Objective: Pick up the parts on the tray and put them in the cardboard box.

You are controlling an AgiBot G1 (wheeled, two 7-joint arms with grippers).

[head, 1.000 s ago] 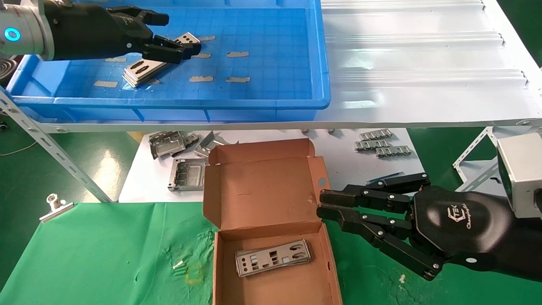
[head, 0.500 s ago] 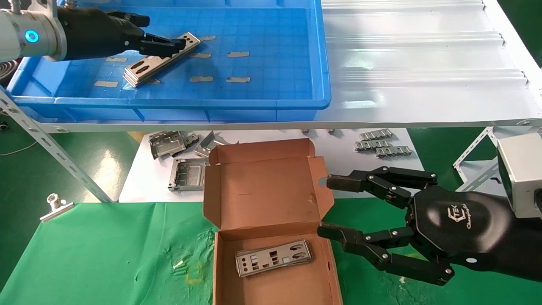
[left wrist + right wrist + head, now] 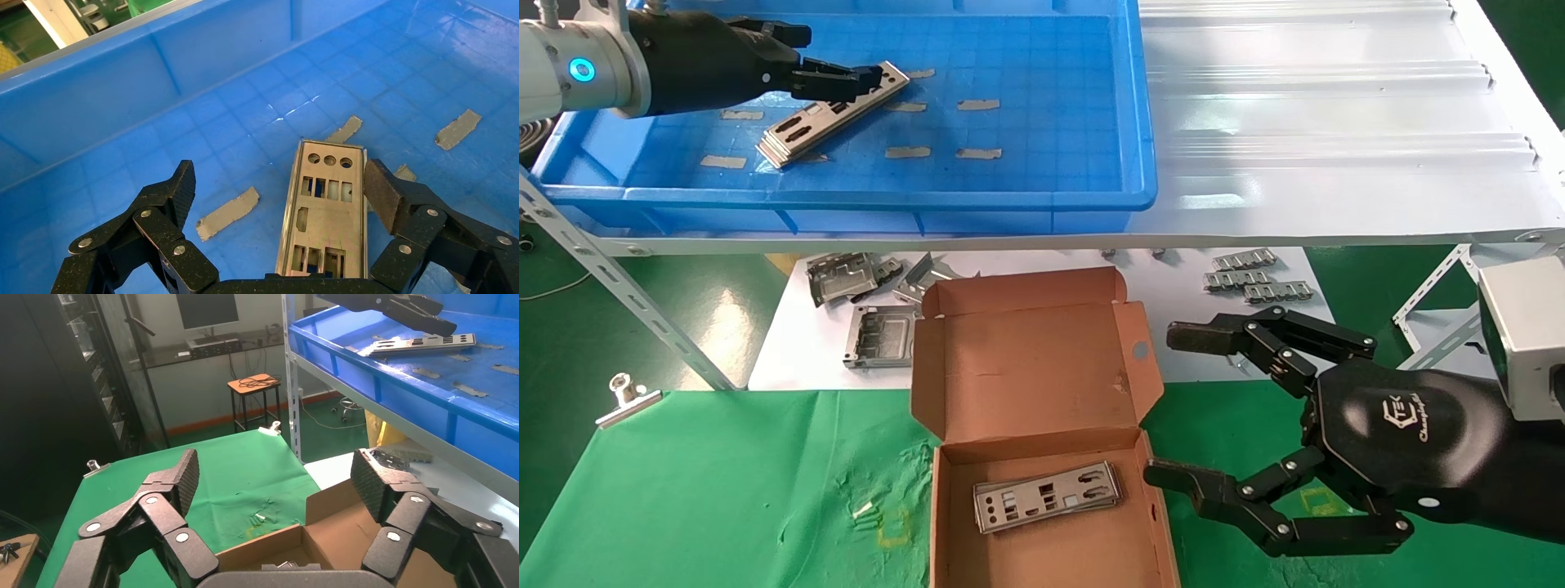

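A stack of silver punched plates [image 3: 801, 129] lies slantwise on the floor of the blue tray [image 3: 928, 198]. My left gripper [image 3: 838, 77] is open over the stack's far end. In the left wrist view the top plate [image 3: 327, 208] lies between the spread fingers of the left gripper [image 3: 278, 190], close against one pad [image 3: 382, 187]. More plates [image 3: 1048, 496] lie inside the open cardboard box [image 3: 1042, 367]. My right gripper [image 3: 1164, 404] is wide open and empty, just beside the box's right wall. It also shows in the right wrist view [image 3: 276, 474], above the box [image 3: 343, 527].
Folded grey brackets [image 3: 862, 294] and toothed strips [image 3: 1254, 282] lie on a white sheet below the shelf. A white ribbed panel [image 3: 1336, 122] adjoins the tray. A slanted metal strut [image 3: 617, 286] and a clip [image 3: 625, 396] stand at the left of the green cloth [image 3: 723, 490].
My right gripper has opened wide from nearly shut beside the box. My left gripper has shifted toward the plates' far end in the tray; the stack has not been lifted.
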